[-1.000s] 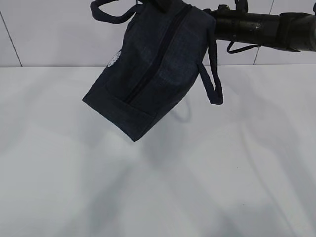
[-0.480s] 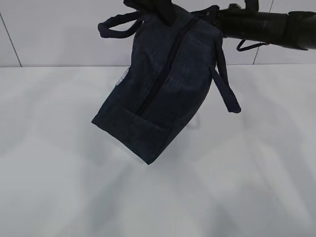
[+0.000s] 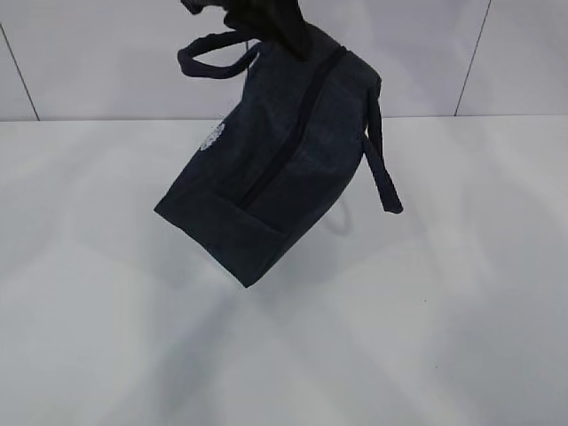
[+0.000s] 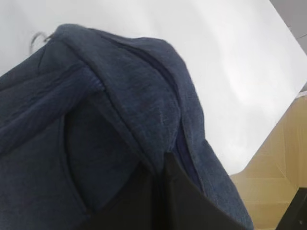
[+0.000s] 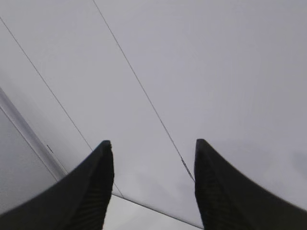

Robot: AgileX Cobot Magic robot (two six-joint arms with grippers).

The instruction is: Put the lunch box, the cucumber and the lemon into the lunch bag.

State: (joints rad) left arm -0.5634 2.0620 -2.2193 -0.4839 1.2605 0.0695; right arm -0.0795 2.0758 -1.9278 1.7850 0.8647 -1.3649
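The dark navy lunch bag hangs tilted in the air above the white table, its closed zipper facing the exterior camera and its round white logo on the left side. My left gripper holds it from above, shut on a fold of fabric by the zipper. One handle sticks out to the left, and the other dangles on the right. A silver ring pull shows at the far end. My right gripper is open and holds nothing. The lunch box, cucumber and lemon are out of view.
The white table lies below the bag, with its shadow under it. A pale panelled wall stands behind; the right wrist view shows mostly wall panels. A tan cardboard-like surface lies past the table edge.
My right gripper opened, let go of the bag and its arm left the exterior view to the right. The bag swung and now hangs from my left gripper alone.
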